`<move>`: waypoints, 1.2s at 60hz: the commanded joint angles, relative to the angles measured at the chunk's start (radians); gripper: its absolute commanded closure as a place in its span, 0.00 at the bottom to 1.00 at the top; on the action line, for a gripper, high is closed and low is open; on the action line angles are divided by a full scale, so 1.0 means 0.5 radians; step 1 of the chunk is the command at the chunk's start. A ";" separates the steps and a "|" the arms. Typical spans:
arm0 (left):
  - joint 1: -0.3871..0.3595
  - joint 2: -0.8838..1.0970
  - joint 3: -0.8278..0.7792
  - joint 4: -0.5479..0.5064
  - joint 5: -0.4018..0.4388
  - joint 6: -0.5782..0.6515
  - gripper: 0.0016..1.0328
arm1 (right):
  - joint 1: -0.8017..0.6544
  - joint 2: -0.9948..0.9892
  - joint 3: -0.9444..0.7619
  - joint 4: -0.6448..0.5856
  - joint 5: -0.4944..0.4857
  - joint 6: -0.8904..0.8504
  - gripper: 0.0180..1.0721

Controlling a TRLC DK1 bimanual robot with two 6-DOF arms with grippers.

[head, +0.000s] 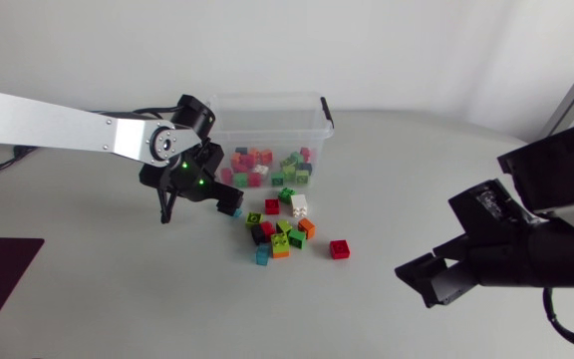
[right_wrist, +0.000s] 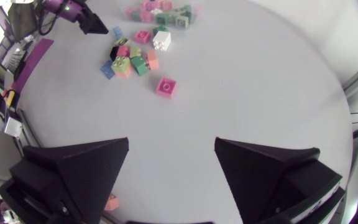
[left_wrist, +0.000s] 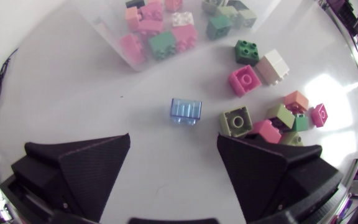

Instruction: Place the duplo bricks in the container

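A light blue brick (left_wrist: 186, 111) lies on the table just ahead of my left gripper (left_wrist: 173, 155), in line with the gap between its open fingers and untouched. From above, this gripper (head: 199, 206) hovers in front of the clear container (head: 319, 108), which holds several pink and green bricks. A loose pile of bricks (head: 282, 227) sits right of the blue brick (head: 235, 212). One red brick (head: 340, 248) lies apart from the pile. My right gripper (head: 434, 280) hangs open and empty at the near right, far from the bricks (right_wrist: 132, 59).
The container's near wall (left_wrist: 114, 37) is just beyond the blue brick. An olive brick (left_wrist: 236, 121) and a pink one (left_wrist: 244, 79) lie close to my left gripper's finger (left_wrist: 272, 168). Bare tabletop spreads between the pile and my right gripper (right_wrist: 171, 162).
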State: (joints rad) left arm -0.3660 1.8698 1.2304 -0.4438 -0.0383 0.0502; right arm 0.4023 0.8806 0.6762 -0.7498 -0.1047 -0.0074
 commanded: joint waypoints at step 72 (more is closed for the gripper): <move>-0.026 0.454 0.349 0.078 0.202 0.117 0.55 | 0.582 0.641 0.157 -0.369 0.200 -0.129 0.10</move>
State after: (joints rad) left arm -0.3874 2.0735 1.3685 -0.3832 0.0555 0.0872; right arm 0.6865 1.1862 0.7399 -0.9173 -0.0105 -0.0536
